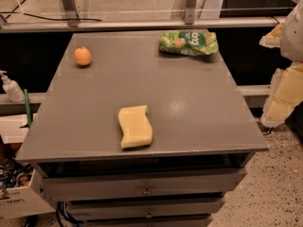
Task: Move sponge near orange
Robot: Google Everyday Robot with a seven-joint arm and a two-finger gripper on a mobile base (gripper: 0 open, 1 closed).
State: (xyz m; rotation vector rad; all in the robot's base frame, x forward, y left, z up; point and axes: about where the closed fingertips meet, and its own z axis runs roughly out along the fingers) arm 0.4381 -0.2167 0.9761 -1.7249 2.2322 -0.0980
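While the pale yellow blocky gripper (283, 92) hangs beside the grey metal table (199, 103), open and empty, the task stands unstarted. Pale yellow wavy foam sponge (135, 126): well apart from the gripper, untouched. Small round orange (82, 56): farther off still, well apart from the sponge.

Foam sponge (135, 126), matt table (189, 103) (matt claw (279, 100) far right)

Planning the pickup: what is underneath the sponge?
The sponge lies flat on the grey tabletop; nothing pokes out beneath, though its footprint is hidden. The end effector hangs beyond the tabletop's right edge.
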